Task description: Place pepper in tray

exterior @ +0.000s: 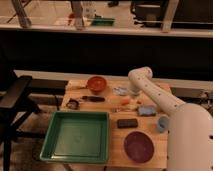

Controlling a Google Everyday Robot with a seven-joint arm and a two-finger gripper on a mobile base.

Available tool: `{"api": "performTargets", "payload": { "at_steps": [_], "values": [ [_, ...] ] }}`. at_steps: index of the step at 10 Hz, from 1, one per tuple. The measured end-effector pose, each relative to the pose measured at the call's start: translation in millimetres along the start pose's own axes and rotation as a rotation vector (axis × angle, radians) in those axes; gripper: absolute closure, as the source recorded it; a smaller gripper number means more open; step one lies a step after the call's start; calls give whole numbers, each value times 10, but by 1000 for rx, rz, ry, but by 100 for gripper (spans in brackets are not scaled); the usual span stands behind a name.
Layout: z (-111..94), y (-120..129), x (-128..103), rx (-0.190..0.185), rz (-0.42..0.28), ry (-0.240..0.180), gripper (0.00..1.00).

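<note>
Gripper (pixel 132 96) low over far-right part of counter (pixel 116 140), at end of white arm (pixel 155 95) bent down from its elbow. Wide or narrow: cannot tell, tip lost against arm and clutter. Nothing seen held.

Just near of gripper: pepper, stubby, orange. Just near of that: utensil (pixel 121 109), slim, pale with metallic end, flat on counter, not in tray. Just left of gripper: pale packet (pixel 120 91). Right of pale utensil: blue block (pixel 146 110). Farther right and nearer: blue cup (pixel 162 123). Near of pale utensil: black piece (pixel 127 122), flat. Near right corner: purple bowl (pixel 139 146). Far, left of gripper: orange bowl (pixel 96 83), with dark utensil (pixel 93 98) just near of it. Small dark thing (pixel 73 104) toward left edge. Tray (pixel 77 137) green, at near left, looks bare inside, well apart from pepper.

Step, as judged: approach before grasp. Pepper not yet picked, nothing yet done toward tray.

Next move likely calls for:
- a small shift toward near side, then down onto pepper
- lining up across stubby body, not along it
- keeping clear of pale utensil just beside
- closing, lifting, carrying near-left over tray rim, then releasing inside

Risks, as judged: taking the pale utensil instead, since the two lie close together. Also stubby pepper slipping or rolling under a poor pinch.
</note>
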Motion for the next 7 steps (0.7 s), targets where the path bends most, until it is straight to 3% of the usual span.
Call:
{"api": "performTargets", "payload": {
  "at_steps": [7],
  "values": [
    [29, 6, 34, -64, 73, 65, 20]
  ]
}}
